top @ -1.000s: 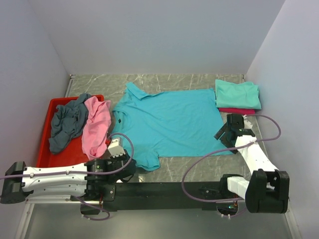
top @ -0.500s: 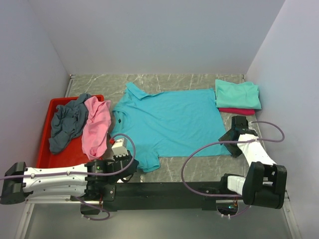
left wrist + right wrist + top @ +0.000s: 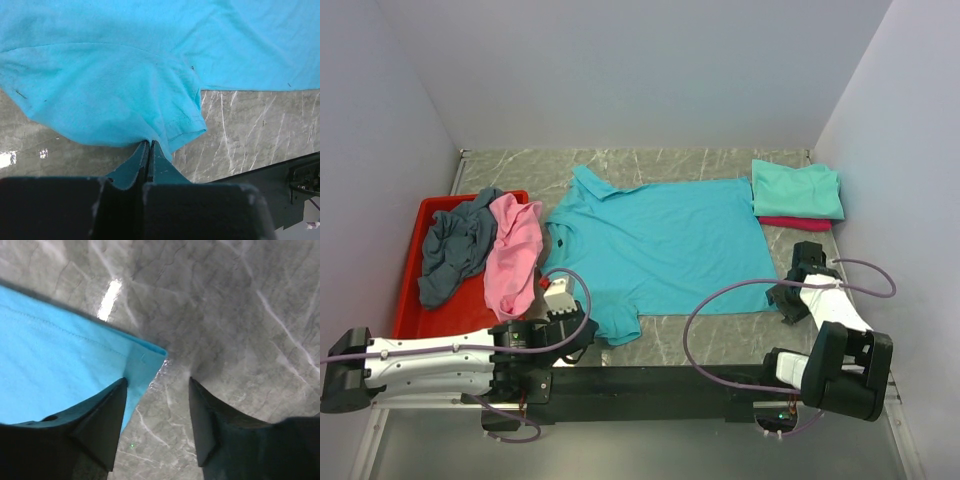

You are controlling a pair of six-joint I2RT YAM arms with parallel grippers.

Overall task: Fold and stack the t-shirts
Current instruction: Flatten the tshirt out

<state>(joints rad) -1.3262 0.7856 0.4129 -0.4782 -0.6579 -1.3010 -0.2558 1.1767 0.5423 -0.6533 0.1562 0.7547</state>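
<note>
The mint shirt (image 3: 797,188) sits stacked on the crimson shirt (image 3: 795,223), the turquoise shirt (image 3: 660,245) lies flat with the left gripper (image 3: 149,148) pinching its sleeve (image 3: 125,100) and the right gripper (image 3: 157,383) agape, the pink shirt (image 3: 513,255) and grey shirt (image 3: 455,250) wait crumpled

1. Grey marbled tabletop (image 3: 700,165).
2. Turquoise shirt (image 3: 660,240) lies spread flat between left hand (image 3: 149,145) and right hand (image 3: 157,382).
3. Red tray (image 3: 465,312) sits left of the left hand.
4. Crimson shirt (image 3: 795,223) lies beyond the right hand, under a mint-green shirt (image 3: 798,188).

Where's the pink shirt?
The pink shirt is on the left in the top view, draped over the right edge of the red tray, between the grey shirt and the turquoise shirt.
</note>
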